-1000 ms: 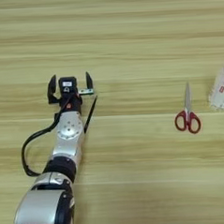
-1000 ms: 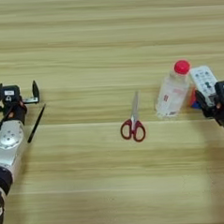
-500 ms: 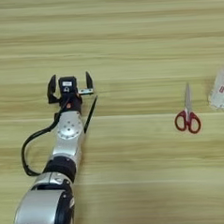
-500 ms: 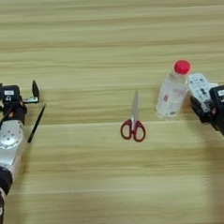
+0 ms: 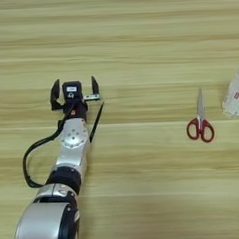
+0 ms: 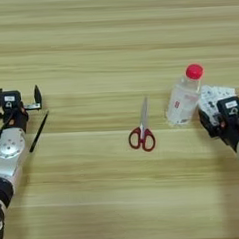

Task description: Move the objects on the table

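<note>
My left gripper (image 5: 75, 85) stands open at the left of the table (image 5: 136, 35), nothing between its fingers. Just right of its arm a thin black stick (image 5: 96, 122) lies slanted on the wood. The clear bottle (image 6: 182, 96) with a red cap (image 6: 194, 71) stands upright at the right. Right of the bottle is the white remote (image 6: 214, 97). My right gripper (image 6: 217, 116) holds the remote's near end, close beside the bottle's base.
Red-handled scissors (image 6: 142, 129) lie in the middle of the table, blades pointing away from me. A black cable (image 5: 31, 157) loops out from the left forearm.
My right gripper has come down a little, and the remote has shifted with it. The left arm, stick, scissors and bottle have stayed put.
</note>
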